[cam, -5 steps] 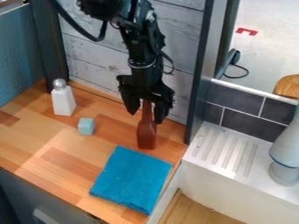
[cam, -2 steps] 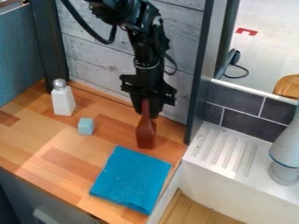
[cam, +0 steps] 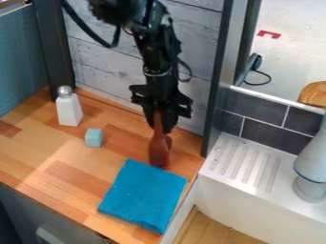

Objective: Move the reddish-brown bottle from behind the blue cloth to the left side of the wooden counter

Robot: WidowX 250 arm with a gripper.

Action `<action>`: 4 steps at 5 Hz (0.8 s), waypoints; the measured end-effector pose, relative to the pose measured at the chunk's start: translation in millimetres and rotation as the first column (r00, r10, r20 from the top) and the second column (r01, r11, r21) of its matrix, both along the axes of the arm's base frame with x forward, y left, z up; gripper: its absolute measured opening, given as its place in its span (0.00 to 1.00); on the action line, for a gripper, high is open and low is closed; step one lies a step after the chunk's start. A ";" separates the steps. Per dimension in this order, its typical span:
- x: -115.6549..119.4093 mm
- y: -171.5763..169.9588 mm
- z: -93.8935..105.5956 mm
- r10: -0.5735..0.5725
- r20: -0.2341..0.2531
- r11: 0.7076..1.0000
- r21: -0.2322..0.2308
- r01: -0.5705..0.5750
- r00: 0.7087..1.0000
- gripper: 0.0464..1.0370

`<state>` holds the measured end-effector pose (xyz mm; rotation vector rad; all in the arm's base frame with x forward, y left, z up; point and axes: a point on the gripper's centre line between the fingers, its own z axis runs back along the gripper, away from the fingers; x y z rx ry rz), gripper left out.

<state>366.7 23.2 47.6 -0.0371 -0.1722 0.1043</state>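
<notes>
Gripper (cam: pixel 161 125): jaws narrow, on the neck of a red-brown bottle (cam: pixel 159 151).
Bottle: body at 6 o'clock from jaws; long axis runs 12 to 6.
Blue cloth (cam: pixel 142 196): 7 o'clock, near edge right by bottle's base.
Pale-blue cube (cam: pixel 94 137): between 8 and 9 o'clock, well apart.

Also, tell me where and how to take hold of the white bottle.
I'd grip the white bottle at mid-body, coming down from above and pinching opposite sides. It stands upright, taller than it is wide, so the body should give a steadier hold than its narrower, rounded silver cap.
</notes>
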 end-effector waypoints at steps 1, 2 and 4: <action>-11.4 10.9 22.7 0.009 0.042 1.000 -0.012 -0.008 0.999 0.33; -28.7 20.8 40.5 0.020 0.063 1.000 -0.023 -0.019 0.998 0.33; -88.1 81.8 54.3 0.158 0.092 0.987 0.023 -0.161 0.983 0.33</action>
